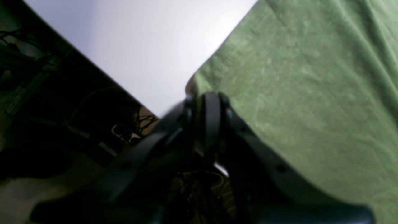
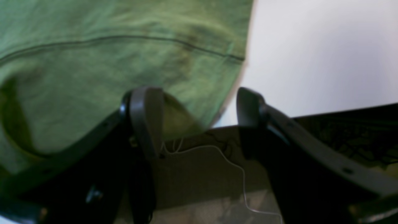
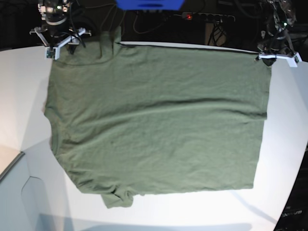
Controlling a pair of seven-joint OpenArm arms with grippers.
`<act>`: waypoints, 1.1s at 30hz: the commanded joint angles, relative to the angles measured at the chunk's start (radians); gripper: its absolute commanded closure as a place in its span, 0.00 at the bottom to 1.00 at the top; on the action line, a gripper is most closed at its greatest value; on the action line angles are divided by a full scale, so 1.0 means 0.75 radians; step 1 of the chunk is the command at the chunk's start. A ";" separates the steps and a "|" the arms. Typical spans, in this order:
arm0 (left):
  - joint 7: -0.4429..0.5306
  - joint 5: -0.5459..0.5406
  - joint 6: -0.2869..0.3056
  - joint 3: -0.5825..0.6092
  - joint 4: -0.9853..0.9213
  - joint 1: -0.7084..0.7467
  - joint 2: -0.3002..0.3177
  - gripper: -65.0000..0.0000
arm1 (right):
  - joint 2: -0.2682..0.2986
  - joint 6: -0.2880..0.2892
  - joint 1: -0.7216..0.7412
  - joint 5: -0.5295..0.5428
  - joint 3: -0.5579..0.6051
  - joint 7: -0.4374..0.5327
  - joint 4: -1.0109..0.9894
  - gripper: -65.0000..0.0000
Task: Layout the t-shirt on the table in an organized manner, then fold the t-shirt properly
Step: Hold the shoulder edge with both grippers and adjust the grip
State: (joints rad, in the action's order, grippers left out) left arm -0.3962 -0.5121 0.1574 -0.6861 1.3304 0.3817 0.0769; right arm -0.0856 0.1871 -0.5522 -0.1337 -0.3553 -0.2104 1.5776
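Left gripper pinched on t-shirt corner — right gripper agape

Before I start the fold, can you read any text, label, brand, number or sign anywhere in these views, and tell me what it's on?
No readable text in any view.
t-shirt: plain olive green, no print or label showing.
table: bare white, no markings.
Blue object at the far edge: no lettering visible.
Both wrist views are too blurred to show fine print.
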 commanded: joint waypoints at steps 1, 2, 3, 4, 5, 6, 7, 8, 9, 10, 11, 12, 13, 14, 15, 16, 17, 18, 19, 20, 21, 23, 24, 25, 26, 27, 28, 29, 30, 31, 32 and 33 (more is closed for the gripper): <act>-0.042 0.011 -0.012 -0.001 0.005 0.008 0.003 0.92 | 0.001 -0.001 -0.007 0.007 -0.004 0.028 0.021 0.44; -0.042 0.011 -0.012 -0.001 0.005 0.008 0.003 0.92 | 0.001 0.003 -0.007 0.007 -0.002 0.028 0.021 0.47; -0.042 0.011 -0.012 -0.001 0.007 0.008 0.003 0.92 | 0.001 0.032 -0.007 0.007 -0.002 0.028 0.021 0.50; -0.042 0.011 -0.012 -0.003 0.011 0.010 0.003 0.92 | 0.001 0.083 -0.005 0.007 -0.002 0.028 0.021 0.57; -0.042 0.011 -0.012 -0.005 0.017 0.010 0.003 0.92 | 0.001 0.132 -0.005 0.007 -0.004 0.026 0.019 0.63; -0.044 0.011 -0.012 -0.007 0.017 0.010 0.003 0.92 | -0.001 0.173 -0.003 0.007 -0.004 0.026 0.015 0.71; -0.044 0.007 -0.012 -0.007 0.019 0.010 0.003 0.92 | -0.005 0.200 0.011 0.007 -0.004 0.026 0.005 0.79; -0.044 0.007 -0.012 -0.009 0.019 0.010 0.003 0.92 | -0.012 0.210 0.023 0.005 -0.012 0.026 -0.008 0.86; -0.042 0.005 -0.012 -0.009 0.019 0.012 0.003 0.92 | -0.018 0.210 0.031 0.005 -0.012 0.026 -0.022 0.94; -0.042 0.005 -0.012 -0.011 0.019 0.012 0.003 0.92 | -0.018 0.210 0.031 0.003 -0.012 0.026 -0.032 1.00; -0.042 0.003 -0.012 -0.011 0.019 0.012 0.003 0.92 | -0.018 0.210 0.036 0.003 -0.012 0.026 -0.032 1.00; -0.042 0.003 -0.012 -0.011 0.019 0.012 0.003 0.92 | -0.018 0.210 0.036 0.003 -0.014 0.026 -0.030 1.00; -0.044 0.001 -0.012 -0.011 0.019 0.012 0.003 0.92 | -0.018 0.210 0.036 0.003 -0.014 0.026 -0.028 1.00; -0.044 0.001 -0.012 -0.011 0.019 0.012 0.003 0.92 | -0.016 0.210 0.038 0.003 -0.014 0.026 -0.016 1.00; -0.044 0.001 -0.012 -0.011 0.019 0.012 0.003 0.92 | -0.012 0.212 0.038 0.005 -0.014 0.026 0.005 1.00; -0.044 0.001 -0.012 -0.011 0.019 0.012 0.003 0.92 | -0.012 0.212 0.036 0.005 -0.014 0.026 0.027 1.00; -0.044 0.001 -0.012 -0.011 0.021 0.012 0.003 0.92 | -0.010 0.214 0.036 0.005 -0.014 0.028 0.054 1.00; -0.044 0.001 -0.012 -0.011 0.025 0.012 0.003 0.92 | -0.010 0.214 0.036 0.005 -0.014 0.028 0.085 1.00; -0.044 0.001 -0.012 -0.011 0.042 0.012 0.003 0.92 | -0.010 0.214 0.036 0.007 -0.014 0.028 0.113 1.00; -0.044 0.001 -0.012 -0.011 0.062 0.012 0.003 0.92 | -0.010 0.214 0.038 0.007 -0.014 0.028 0.140 1.00; -0.044 0.001 -0.012 -0.013 0.087 0.012 0.003 0.92 | -0.010 0.214 0.038 0.007 -0.014 0.028 0.173 1.00; -0.046 0.001 -0.012 -0.013 0.130 0.014 0.003 0.92 | -0.010 0.214 0.040 0.007 -0.014 0.028 0.232 1.00; -0.046 0.001 -0.012 -0.013 0.144 0.014 0.003 0.92 | -0.010 0.214 0.040 0.007 -0.014 0.028 0.252 1.00; -0.046 0.003 -0.012 -0.013 0.156 0.014 0.003 0.92 | -0.010 0.214 0.044 0.007 -0.014 0.028 0.271 1.00; -0.046 0.003 -0.012 -0.013 0.165 0.014 0.003 0.92 | -0.010 0.214 0.054 0.007 -0.014 0.028 0.293 1.00; -0.046 0.001 -0.012 -0.013 0.173 0.014 0.003 0.92 | -0.010 0.216 0.060 0.007 -0.014 0.026 0.308 1.00; -0.046 0.003 -0.012 -0.013 0.181 0.014 0.003 0.92 | -0.010 0.216 0.064 0.007 -0.014 0.026 0.318 1.00; -0.046 0.005 -0.012 -0.013 0.193 0.014 0.003 0.92 | -0.010 0.216 0.070 0.007 -0.014 0.026 0.322 1.00; -0.046 0.007 -0.012 -0.013 0.203 0.014 0.003 0.92 | -0.008 0.216 0.072 0.007 -0.018 0.026 0.322 1.00; -0.046 0.007 -0.012 -0.013 0.210 0.014 0.003 0.92 | -0.008 0.216 0.074 0.007 -0.026 0.026 0.322 1.00; -0.046 0.007 -0.012 -0.013 0.218 0.014 0.003 0.92 | -0.008 0.216 0.091 0.007 -0.030 0.026 0.322 1.00; -0.046 0.007 -0.012 -0.013 0.224 0.014 0.003 0.92 | -0.008 0.216 0.101 0.007 -0.030 0.026 0.320 1.00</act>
State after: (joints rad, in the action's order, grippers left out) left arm -0.4488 -0.5011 0.1429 -0.6918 1.4788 0.3874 0.0689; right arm -0.0967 0.3374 -0.4816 -0.1345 -0.3763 -0.2237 1.7988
